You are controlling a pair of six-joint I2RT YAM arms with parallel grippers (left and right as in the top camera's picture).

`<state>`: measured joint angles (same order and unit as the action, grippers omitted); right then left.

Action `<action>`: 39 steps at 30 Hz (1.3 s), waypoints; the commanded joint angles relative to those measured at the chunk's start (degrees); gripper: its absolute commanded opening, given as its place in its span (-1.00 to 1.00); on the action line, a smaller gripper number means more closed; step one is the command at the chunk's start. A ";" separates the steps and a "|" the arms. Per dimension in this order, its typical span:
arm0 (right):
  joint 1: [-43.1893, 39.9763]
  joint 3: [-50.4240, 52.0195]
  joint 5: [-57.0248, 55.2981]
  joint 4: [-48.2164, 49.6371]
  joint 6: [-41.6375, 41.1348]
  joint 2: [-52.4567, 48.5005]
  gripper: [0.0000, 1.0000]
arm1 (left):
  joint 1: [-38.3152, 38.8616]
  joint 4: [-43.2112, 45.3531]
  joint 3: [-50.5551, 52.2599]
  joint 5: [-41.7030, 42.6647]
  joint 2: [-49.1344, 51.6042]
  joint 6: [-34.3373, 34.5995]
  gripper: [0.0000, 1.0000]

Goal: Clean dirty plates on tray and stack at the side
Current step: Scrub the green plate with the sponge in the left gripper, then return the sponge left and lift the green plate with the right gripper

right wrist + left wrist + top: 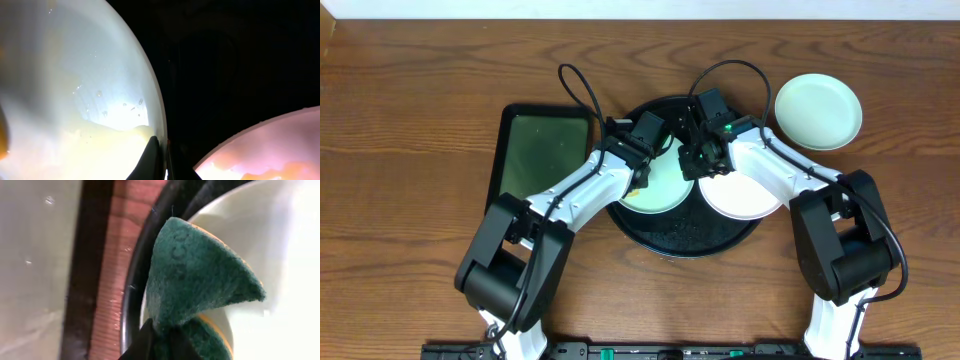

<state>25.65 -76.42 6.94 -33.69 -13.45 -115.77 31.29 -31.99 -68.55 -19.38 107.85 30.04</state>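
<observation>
On the round black tray [670, 240], beside a white plate [745, 195]: a mint plate [665, 185], pinched at its rim by the right gripper [159, 155], touched at its left edge by a green sponge [200, 275] clenched in the left gripper [160, 340]. Best to sweep inward, holding the rim firm.

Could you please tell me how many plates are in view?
3: a pale mint round plate and a white round plate on the black round tray, another mint plate on the wooden table.
</observation>
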 commanded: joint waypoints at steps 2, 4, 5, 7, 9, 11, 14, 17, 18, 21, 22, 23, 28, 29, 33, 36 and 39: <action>0.28 0.42 -1.16 -0.57 0.24 -1.57 -0.98 | -1.01 0.70 0.07 -0.87 -3.91 -1.31 -0.85; 0.28 0.42 -1.16 -0.50 0.22 -1.57 -0.97 | -1.01 2.47 0.07 11.39 -4.28 -1.33 -0.85; 0.28 0.42 -1.16 -0.44 0.22 -1.57 -0.97 | -1.01 3.41 0.07 17.53 -4.28 -1.33 -0.85; 0.28 0.42 -1.16 -0.42 0.22 -1.55 -0.97 | -0.94 5.53 0.07 30.01 -3.91 -1.31 -0.85; 0.28 0.42 -1.16 -0.46 0.22 -1.57 -0.98 | -0.66 6.67 0.07 36.59 -3.56 -1.25 -0.85; 0.28 0.42 -1.14 -0.48 0.22 -1.57 -0.97 | -0.33 6.62 0.09 37.59 -3.21 -0.42 -0.86; 0.28 0.42 -1.14 -0.48 0.22 -1.55 -0.97 | -0.07 6.45 0.17 36.74 -2.03 -0.68 -0.85; 0.28 0.42 -1.14 -0.59 0.22 -1.57 -0.97 | -0.09 4.94 0.20 31.41 -0.31 -0.68 -0.85; 0.31 0.42 -1.14 -0.63 0.24 -1.57 -0.97 | -0.09 3.98 0.20 27.87 0.28 -0.68 -0.85; 0.33 0.42 -1.14 -0.81 0.24 -1.57 -0.97 | -0.09 1.05 0.20 16.06 1.07 -0.68 -0.85; 0.33 0.42 -1.14 -0.83 0.24 -1.57 -0.97 | -0.09 0.22 0.20 12.70 1.09 -0.68 -0.85; 0.24 0.42 -1.14 -0.81 0.24 -1.57 -0.98 | -0.09 -1.01 0.20 6.62 1.03 -0.66 -0.85; 0.22 0.42 -1.11 -0.79 1.40 -1.46 -0.98 | -0.09 -2.29 0.00 -3.15 0.09 -0.63 -0.85; 0.22 0.39 -1.14 -0.76 1.55 -1.40 -0.98 | -0.09 -2.54 -0.02 -4.42 -0.63 -0.66 -0.85; 0.24 0.35 -1.14 -0.39 2.10 0.02 -0.98 | -0.09 -3.34 -0.04 -9.55 -4.90 -0.66 -0.85; 0.24 0.35 -1.16 -0.24 4.04 2.49 -0.98 | -0.37 -3.58 -0.04 -11.17 -9.03 -0.66 -0.85; 0.28 0.35 -3.17 -0.09 4.59 5.68 -0.98 | -1.31 -3.85 -0.04 -10.34 -13.22 -0.37 -0.85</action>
<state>25.65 -76.42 6.94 -33.45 -11.66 -115.11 31.35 -35.57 -68.60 -24.73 100.42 29.74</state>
